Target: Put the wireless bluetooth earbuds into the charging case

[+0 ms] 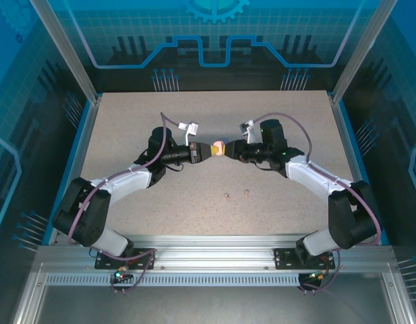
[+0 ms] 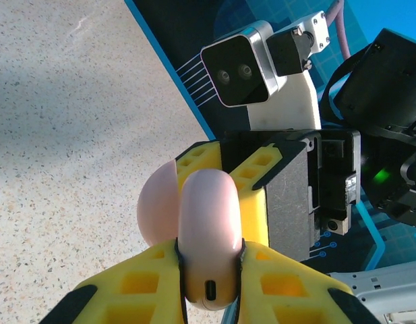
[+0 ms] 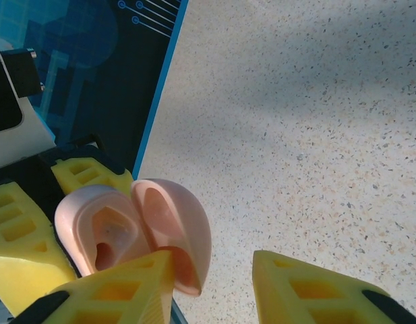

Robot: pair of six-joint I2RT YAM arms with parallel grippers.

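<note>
**Case held open above the worktop, buds below**
My left claw (image 2: pixel 208 266) is clamped on the pink charging case (image 2: pixel 209 216), its lid open. My right claw (image 3: pixel 213 268) gapes wide, holding nothing, one finger just beside the lid. Two earbuds (image 1: pixel 226 196) lie on the worktop (image 1: pixel 127 135) toward my bases, nearer my right arm. The right wrist view looks into seemingly empty sockets, and the left wrist view gives the charge port.

Pink case (image 1: pixel 220 148) btwn L claw (image 1: pixel 210 151) & R claw (image 1: pixel 230 150)

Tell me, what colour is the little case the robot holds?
The case is pale pink, seen best in the left wrist view.
</note>
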